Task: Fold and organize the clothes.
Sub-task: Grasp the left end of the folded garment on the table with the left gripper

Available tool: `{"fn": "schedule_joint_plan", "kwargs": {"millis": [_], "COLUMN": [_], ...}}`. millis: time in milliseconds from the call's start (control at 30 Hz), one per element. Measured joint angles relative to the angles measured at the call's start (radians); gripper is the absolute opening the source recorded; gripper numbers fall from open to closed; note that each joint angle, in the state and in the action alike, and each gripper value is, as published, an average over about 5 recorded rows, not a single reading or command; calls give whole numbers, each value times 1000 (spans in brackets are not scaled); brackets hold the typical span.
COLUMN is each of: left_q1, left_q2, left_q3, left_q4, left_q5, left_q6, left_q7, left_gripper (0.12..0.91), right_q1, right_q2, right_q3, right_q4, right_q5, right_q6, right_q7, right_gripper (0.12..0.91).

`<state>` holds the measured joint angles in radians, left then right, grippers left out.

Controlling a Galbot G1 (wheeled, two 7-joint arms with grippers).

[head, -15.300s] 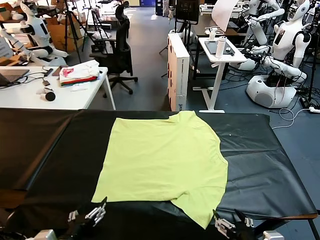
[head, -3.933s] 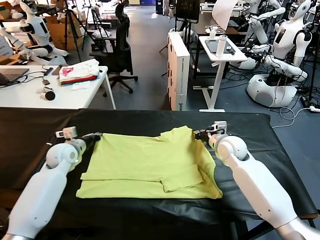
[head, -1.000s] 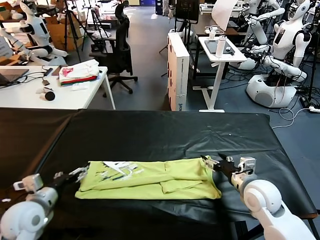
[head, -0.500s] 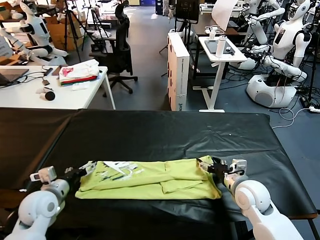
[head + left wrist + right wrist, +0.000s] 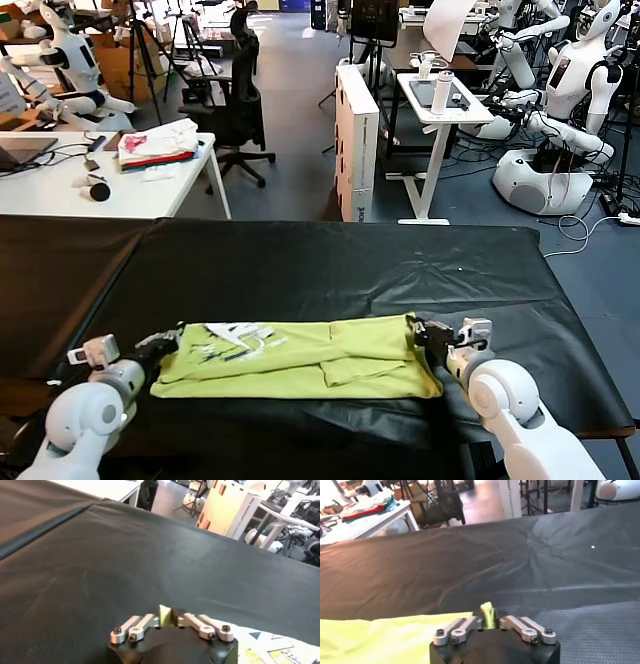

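My left gripper and right gripper pinch opposite ends of the folded T-shirt — both clamped on fabric — on the black table.

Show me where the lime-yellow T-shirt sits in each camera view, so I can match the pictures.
Head view: the T-shirt lies folded into a long band across the near part of the black table, between the left gripper and right gripper.
Left wrist view: a yellow sliver pinched above the gripper, and the white printed part at the lower right.
Right wrist view: a yellow spread beside the gripper, a tuft pinched.
Shared landmark: the black table.
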<state>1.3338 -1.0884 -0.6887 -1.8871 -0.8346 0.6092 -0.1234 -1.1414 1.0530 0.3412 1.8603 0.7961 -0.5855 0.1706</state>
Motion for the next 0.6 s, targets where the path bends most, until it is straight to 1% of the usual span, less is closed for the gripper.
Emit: {"fn": "schedule_joint_plan", "kwargs": {"millis": [267, 467, 600], "left_q1": [-41, -122, -182], "left_q2": [-1, -15, -26], "left_q3": [16, 50, 78], "left_q4": [29, 83, 126], "left_q5": [5, 18, 29], "left_q6": [-16, -21, -25], "left_q7": [-1, -6, -7], "left_gripper": [149, 149, 149], "right_q1": [40, 109, 159], "right_q2": [28, 46, 47], "right_q3": [-7, -21, -34], "right_q4": [-49, -121, -173], "right_q5": [-16, -23, -31], "right_q6": [60, 73, 79], "right_q7": [3, 0, -12], "right_gripper": [140, 140, 140]}}
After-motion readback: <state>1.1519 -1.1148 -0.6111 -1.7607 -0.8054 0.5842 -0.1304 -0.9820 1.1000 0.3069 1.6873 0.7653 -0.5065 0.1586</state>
